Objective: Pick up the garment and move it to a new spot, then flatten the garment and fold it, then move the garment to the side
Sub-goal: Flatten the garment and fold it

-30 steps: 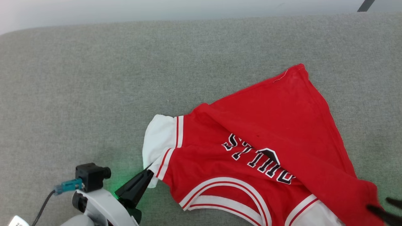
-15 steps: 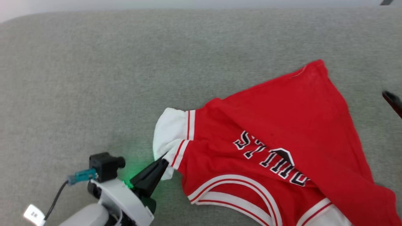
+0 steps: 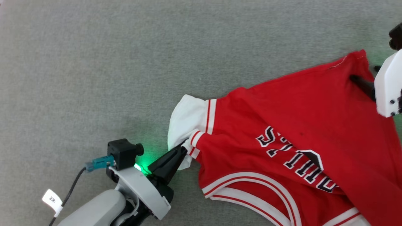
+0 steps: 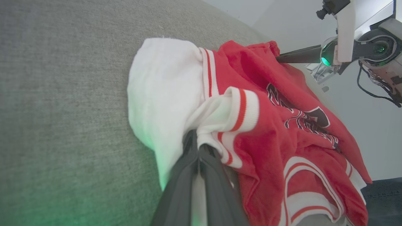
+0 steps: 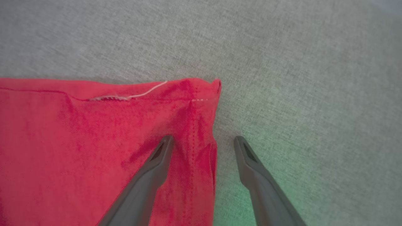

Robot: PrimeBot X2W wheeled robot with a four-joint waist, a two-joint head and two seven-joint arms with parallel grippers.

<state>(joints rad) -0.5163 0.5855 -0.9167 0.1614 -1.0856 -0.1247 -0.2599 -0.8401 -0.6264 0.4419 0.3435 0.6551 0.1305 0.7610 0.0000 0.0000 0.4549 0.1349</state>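
Ok so my left gripper [image 4: 198,147] is pinched tight on the shirt [image 3: 282,125], both fingers squeezed together on the cuff of the white sleeve [image 4: 157,94], right where the red and white striped trim bunches up. The sleeve puffs out past the fingertips and lies on the gray cloth surface [image 3: 94,78], with a green glow [image 3: 139,166] from the wrist light spilling on the cloth beside it. From the head camera the shirt spreads from that sleeve toward my right, lying rumpled on the gray cloth, neckline trim toward the bottom edge and a big red flap folded over part of the black lettering [image 3: 295,157], which reads upside down from here. Over on the far side my right gripper [image 5: 203,139] has its fingers spread wide and grips nothing. It straddles the side edge of the shirt just below the hem corner [image 5: 204,89]: one finger over the red fabric, the other over bare gray cloth. I can't tell if either tip is actually touching down. There's a bit of loose white thread [image 5: 132,95] along the hem near that corner.
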